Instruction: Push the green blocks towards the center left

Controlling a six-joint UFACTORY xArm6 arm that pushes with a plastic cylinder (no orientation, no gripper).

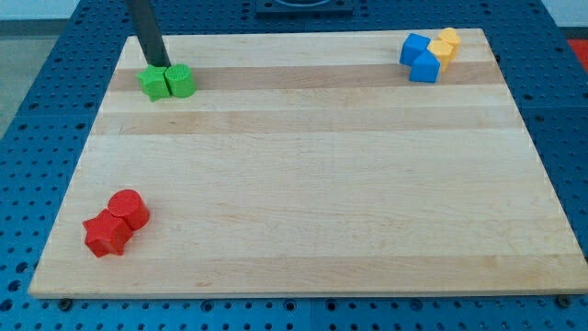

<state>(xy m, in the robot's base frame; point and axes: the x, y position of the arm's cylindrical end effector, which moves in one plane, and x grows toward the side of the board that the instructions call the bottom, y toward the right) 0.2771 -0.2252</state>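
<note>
My tip (159, 66) sat just above the two green blocks (166, 83), touching them, at the worktop (303, 175) top-left. No end effector on the rod, so nothing grasped. Red blocks (116, 222) were bottom-left; blue (420, 56) & yellow (446, 44) top-right.

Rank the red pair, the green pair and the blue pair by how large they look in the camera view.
1. Red pair, largest, though it is nearest the view's bottom, which may inflate it.
2. Green pair and blue pair look alike; not ranked.
My tip touches the green pair's top edge.
</note>
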